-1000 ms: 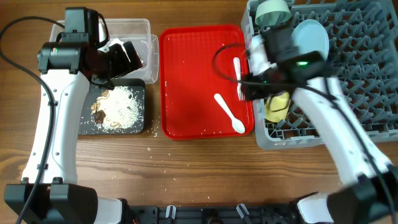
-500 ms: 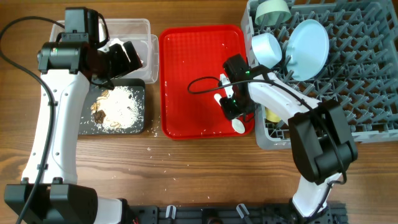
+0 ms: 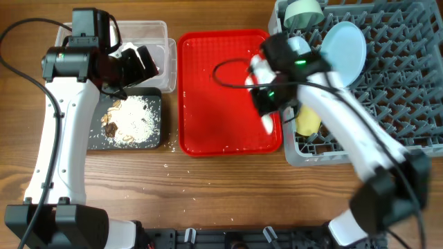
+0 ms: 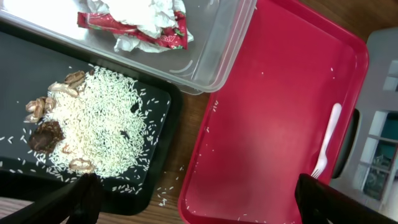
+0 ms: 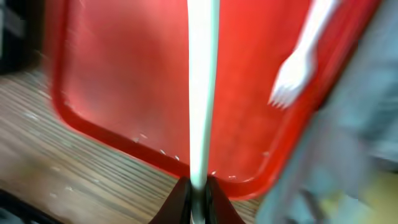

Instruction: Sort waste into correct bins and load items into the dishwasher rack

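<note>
Gripping slim, smooth white plastic spoon

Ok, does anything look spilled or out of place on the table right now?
Yes, loose rice grains lie on the wooden table just past the corner of the black tray, and a few more dot the red tray. They look spilled, since the main pile sits in the black tray.

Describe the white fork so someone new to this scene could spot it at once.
Find the flat red tray beside the big grey rack. The white fork lies flat on it, along the edge nearest the rack. Its tines set it apart from the white spoon, the only other utensil, which is pinched in the right gripper.
</note>
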Tool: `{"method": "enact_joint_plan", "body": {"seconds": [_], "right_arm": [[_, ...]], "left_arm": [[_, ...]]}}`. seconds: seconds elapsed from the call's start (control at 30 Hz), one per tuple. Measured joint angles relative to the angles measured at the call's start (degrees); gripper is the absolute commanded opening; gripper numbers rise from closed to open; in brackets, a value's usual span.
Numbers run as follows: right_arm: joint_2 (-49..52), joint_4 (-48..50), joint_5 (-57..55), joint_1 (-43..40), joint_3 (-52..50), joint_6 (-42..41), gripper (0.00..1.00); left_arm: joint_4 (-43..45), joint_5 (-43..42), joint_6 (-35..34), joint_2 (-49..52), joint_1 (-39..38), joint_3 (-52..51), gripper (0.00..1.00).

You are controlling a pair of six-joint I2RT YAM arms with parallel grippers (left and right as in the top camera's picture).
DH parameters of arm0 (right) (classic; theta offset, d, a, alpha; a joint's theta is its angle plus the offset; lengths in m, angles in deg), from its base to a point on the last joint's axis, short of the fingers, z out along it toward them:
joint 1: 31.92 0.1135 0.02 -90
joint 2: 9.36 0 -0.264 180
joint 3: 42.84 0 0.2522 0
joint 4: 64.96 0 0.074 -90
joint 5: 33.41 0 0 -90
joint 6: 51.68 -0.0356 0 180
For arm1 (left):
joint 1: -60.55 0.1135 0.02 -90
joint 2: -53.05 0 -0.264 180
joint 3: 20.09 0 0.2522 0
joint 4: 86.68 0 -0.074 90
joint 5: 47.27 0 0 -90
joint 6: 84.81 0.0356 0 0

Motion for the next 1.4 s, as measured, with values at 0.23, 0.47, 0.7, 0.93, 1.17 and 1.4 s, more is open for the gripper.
{"method": "enact_joint_plan", "body": {"seconds": [0.23,0.47,0.7,0.93,1.17,1.4], "right_arm": [[-11.23,-3.54,-17.44,-25.97,1.68,-12.79,0.54],[-5.35,-0.2,-12.11,-28.72,2.29,-11.98,0.61],[0.74,8.74,-10.88,1.29,5.88,-10.6,0.56],[21.44,10.34,-18.27,3.74,5.92,-22.43,0.49],[24.0,11.17,-23.98,2.23,5.92,-23.85,0.49],[27.26,10.82,-23.26,1.62,5.92,-23.41,0.47]], "left_arm": [[0.0,0.0,0.0,0.0,0.0,0.0,1.0],[0.0,0.0,0.0,0.0,0.0,0.0,1.0],[0.04,0.0,0.0,0.0,0.0,0.0,1.0],[0.02,0.0,0.0,0.0,0.0,0.0,1.0],[0.0,0.0,0.02,0.0,0.0,0.0,1.0],[0.0,-0.02,0.0,0.0,0.0,0.0,1.0]]}}
